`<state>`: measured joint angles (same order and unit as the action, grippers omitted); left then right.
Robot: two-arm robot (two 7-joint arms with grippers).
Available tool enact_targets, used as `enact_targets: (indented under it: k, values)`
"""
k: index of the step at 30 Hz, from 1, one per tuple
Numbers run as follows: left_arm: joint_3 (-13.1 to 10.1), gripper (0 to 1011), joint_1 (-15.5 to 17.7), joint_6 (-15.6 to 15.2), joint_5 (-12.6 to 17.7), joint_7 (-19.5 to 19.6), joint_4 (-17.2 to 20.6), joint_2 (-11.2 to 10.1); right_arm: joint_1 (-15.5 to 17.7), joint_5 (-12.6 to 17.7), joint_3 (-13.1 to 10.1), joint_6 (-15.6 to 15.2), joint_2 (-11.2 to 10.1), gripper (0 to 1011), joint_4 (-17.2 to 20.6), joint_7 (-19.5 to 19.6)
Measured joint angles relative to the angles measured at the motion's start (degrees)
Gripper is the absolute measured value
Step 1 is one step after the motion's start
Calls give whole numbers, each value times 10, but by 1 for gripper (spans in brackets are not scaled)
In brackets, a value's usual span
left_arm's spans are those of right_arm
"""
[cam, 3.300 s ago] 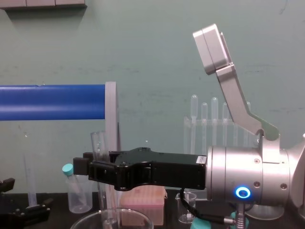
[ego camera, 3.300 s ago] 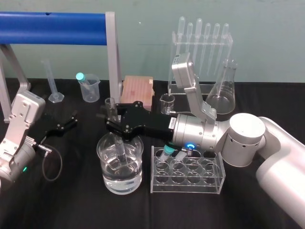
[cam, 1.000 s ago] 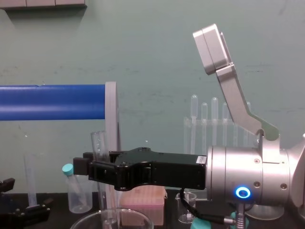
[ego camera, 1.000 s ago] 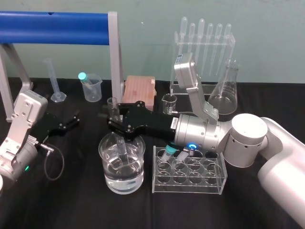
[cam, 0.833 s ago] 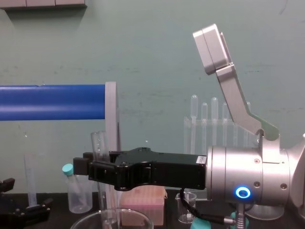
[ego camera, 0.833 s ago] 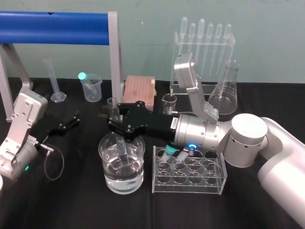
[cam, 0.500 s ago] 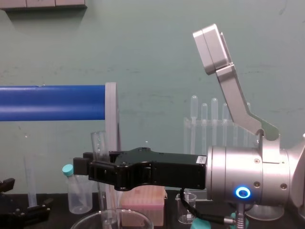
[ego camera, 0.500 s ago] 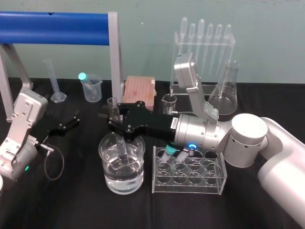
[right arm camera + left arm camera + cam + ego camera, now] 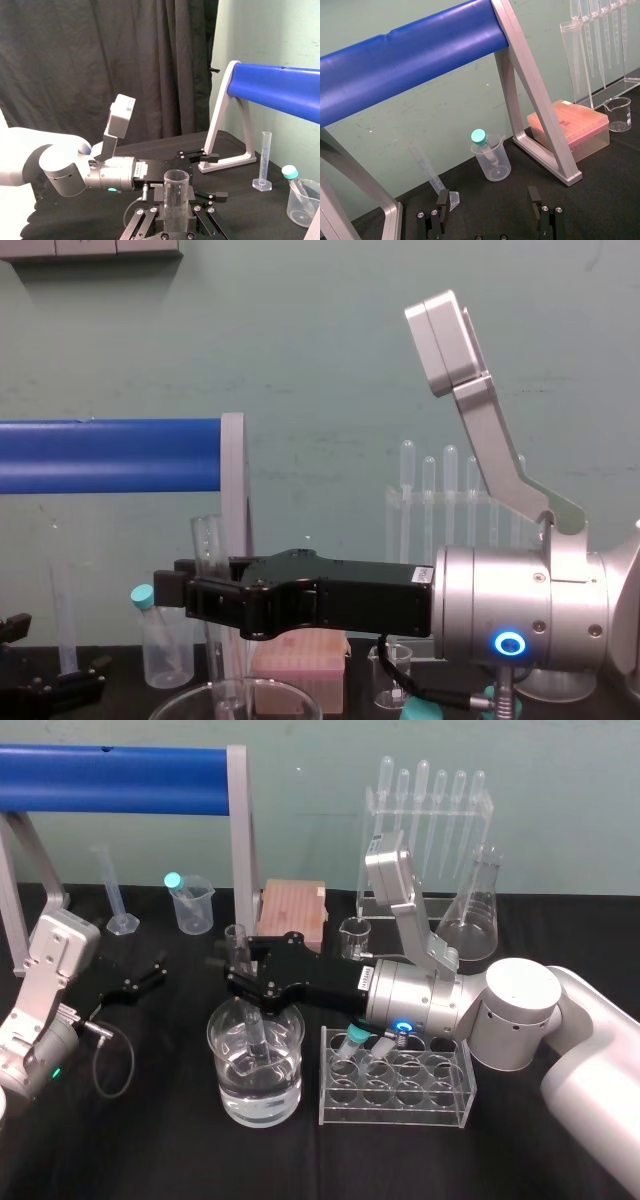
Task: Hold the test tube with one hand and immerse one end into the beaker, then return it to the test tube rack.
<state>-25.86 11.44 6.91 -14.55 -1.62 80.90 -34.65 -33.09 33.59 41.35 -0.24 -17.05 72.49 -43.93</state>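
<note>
My right gripper [image 9: 243, 980] is pinching the test tube [image 9: 236, 944] just below its rim, lower end dipping in the beaker [image 9: 256, 1105], near centre; brittle, slippery glass. My left gripper [image 9: 135, 984] is idling at left, fingers spread.

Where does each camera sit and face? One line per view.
Head: high, looking down; right gripper shut on the test tube in the beaker, left gripper idle at left.
Chest: low, forward; right gripper side-on.
Left wrist: past open fingers toward the frosted beaker.
Right wrist: along the test tube.
Shared: head and chest, the test tube.
</note>
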Motion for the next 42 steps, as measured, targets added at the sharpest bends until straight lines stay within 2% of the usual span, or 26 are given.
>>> enact_targets:
  k: [36, 42]
  values:
    - [0, 1000, 0, 0, 0, 0, 0, 0, 0, 0, 0, 1, 0, 241, 0, 0]
    - [0, 1000, 0, 0, 0, 0, 0, 0, 0, -3, -2, 36, -3, 242, 10, -15]
